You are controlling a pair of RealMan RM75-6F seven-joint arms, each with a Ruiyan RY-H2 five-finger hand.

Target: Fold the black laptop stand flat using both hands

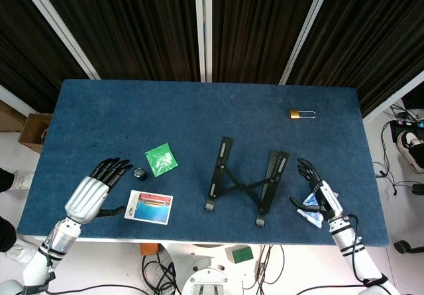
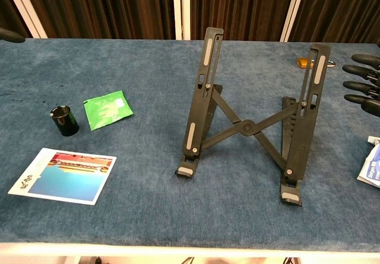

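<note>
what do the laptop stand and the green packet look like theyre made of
Laptop stand: probably metal or hard plastic, matte black, with thin rigid bars, visible rivets and grey pads. Green packet: likely plastic film or foil, judging by its glossy, slightly crinkled surface.

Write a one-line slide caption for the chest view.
Unfolded black laptop stand stands untouched on blue table; right hand's fingers wait beside it.

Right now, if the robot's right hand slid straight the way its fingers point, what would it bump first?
Probably the black laptop stand. The right hand has fingers aimed toward the stand's nearer rail, though depth is unclear and it might just slip past behind.
</note>
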